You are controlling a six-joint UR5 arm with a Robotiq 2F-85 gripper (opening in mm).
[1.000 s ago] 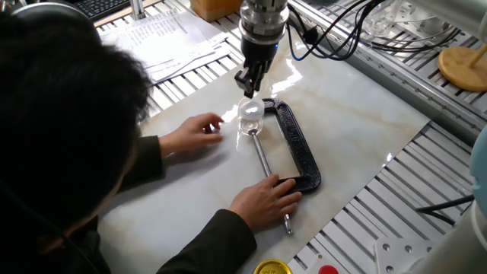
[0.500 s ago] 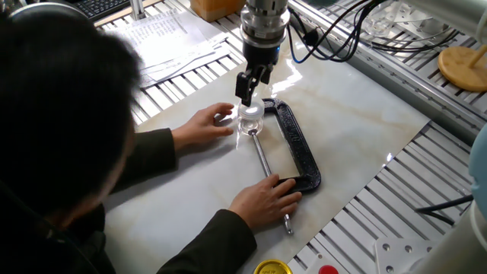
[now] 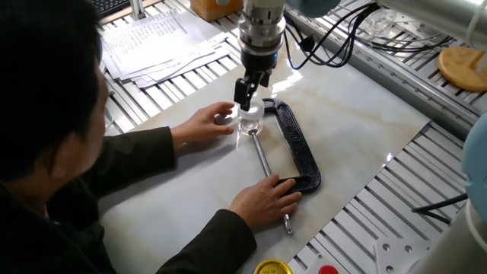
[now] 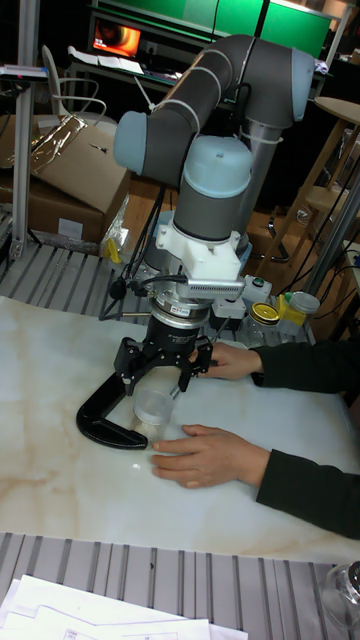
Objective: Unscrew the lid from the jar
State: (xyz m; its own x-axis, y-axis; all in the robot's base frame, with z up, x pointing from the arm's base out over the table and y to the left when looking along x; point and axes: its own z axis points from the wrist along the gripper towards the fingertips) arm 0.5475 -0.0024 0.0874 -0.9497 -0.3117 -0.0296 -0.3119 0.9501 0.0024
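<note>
The tiny clear jar [image 3: 250,125] stands upright on the marble table, held in the jaw of a black C-clamp [image 3: 298,148]. Its whitish lid [image 3: 252,109] sits on top. My gripper [image 3: 250,93] hangs straight over the lid, open. In the tall fixed view the dark fingers [image 4: 124,378] spread to both sides just above the jar [image 4: 154,411], and the gripper [image 4: 158,386] does not grip the lid [image 4: 154,401]. A person's hand [image 3: 207,123] rests next to the jar on its left.
The person's other hand [image 3: 268,199] holds the clamp's screw handle near the table's front. Their head and arms fill the left side. Papers [image 3: 152,42] lie at the back left, cables [image 3: 327,42] behind the arm. A yellow lid [image 3: 272,267] and red cap [image 3: 327,269] sit at the bottom edge.
The person's left hand has slid right until it is next to the jar, and their head has pulled back left. My gripper has come down slightly over the lid.
</note>
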